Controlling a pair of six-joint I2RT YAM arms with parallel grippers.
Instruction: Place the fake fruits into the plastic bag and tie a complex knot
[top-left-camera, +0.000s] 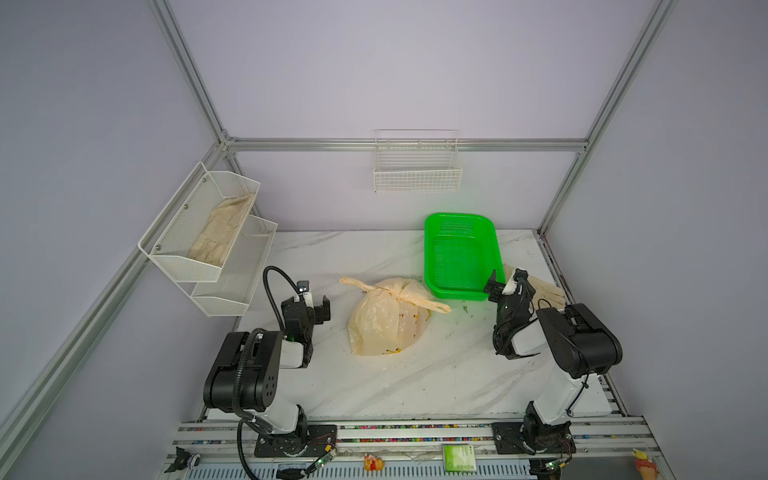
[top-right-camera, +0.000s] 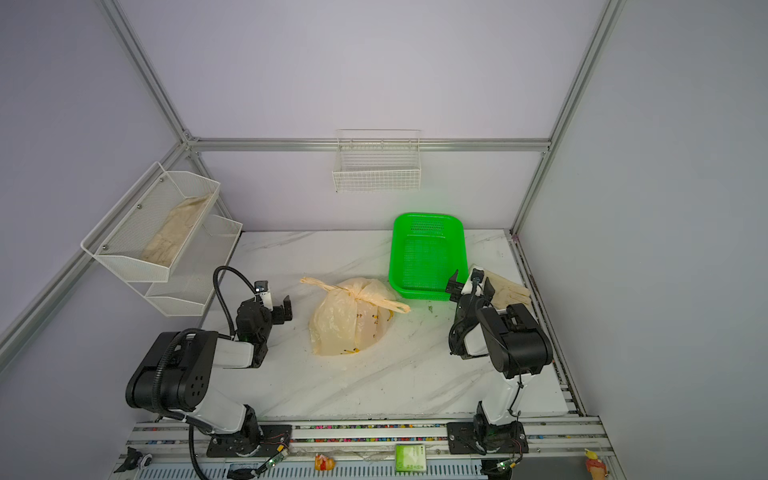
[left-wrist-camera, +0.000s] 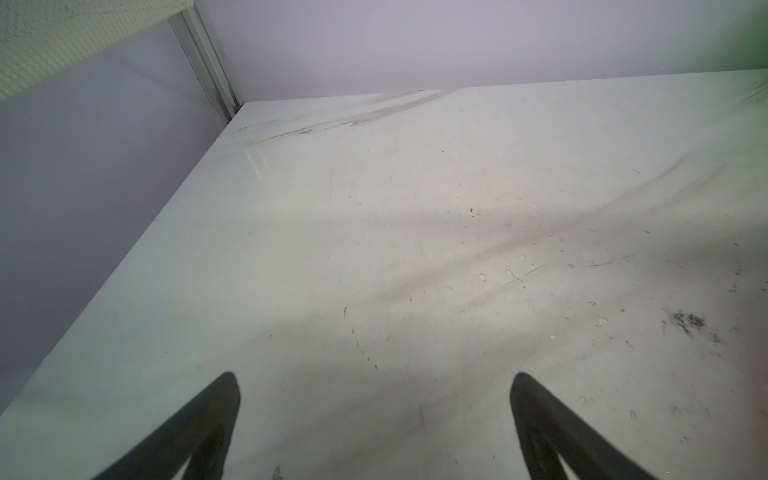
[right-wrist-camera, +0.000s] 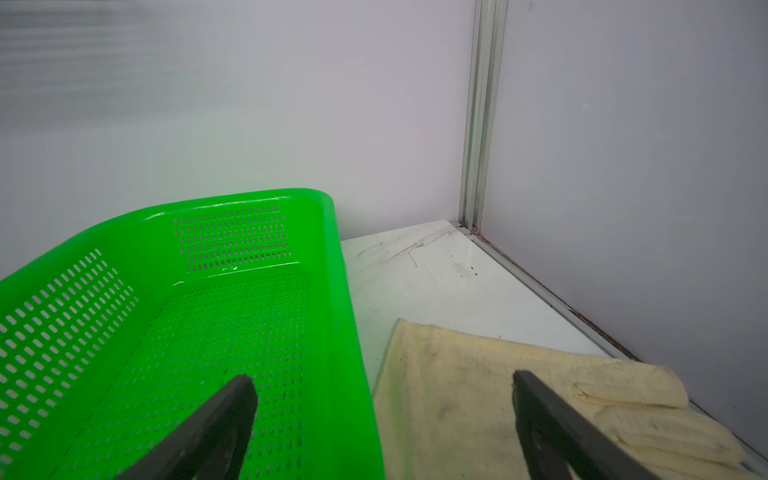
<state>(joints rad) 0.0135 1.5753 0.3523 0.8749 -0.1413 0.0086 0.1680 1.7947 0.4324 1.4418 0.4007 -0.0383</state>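
Note:
The plastic bag (top-left-camera: 380, 326) (top-right-camera: 343, 328) lies bulging in the middle of the marble table, peach and crinkly. Its handles are twisted into the knot (top-left-camera: 400, 294) (top-right-camera: 361, 294), and two strap ends stick out sideways. The fake fruits are hidden; only yellow patches show through the film. My left gripper (top-left-camera: 316, 302) (top-right-camera: 277, 303) (left-wrist-camera: 374, 378) hovers open left of the bag, over bare table. My right gripper (top-left-camera: 505, 283) (top-right-camera: 469, 283) (right-wrist-camera: 382, 380) stands open to the right of the bag, straddling the green basket's near right wall. Neither holds anything.
The green mesh basket (top-left-camera: 457, 217) (top-right-camera: 428, 216) (right-wrist-camera: 345, 332) stands at the back right with nothing showing in it. Beige cloth gloves (top-left-camera: 544, 289) (top-right-camera: 513, 291) (right-wrist-camera: 457, 395) lie beside it near the right wall. A white two-tier rack (top-left-camera: 187, 266) hangs on the left wall and a wire basket (top-left-camera: 417, 183) on the back wall.

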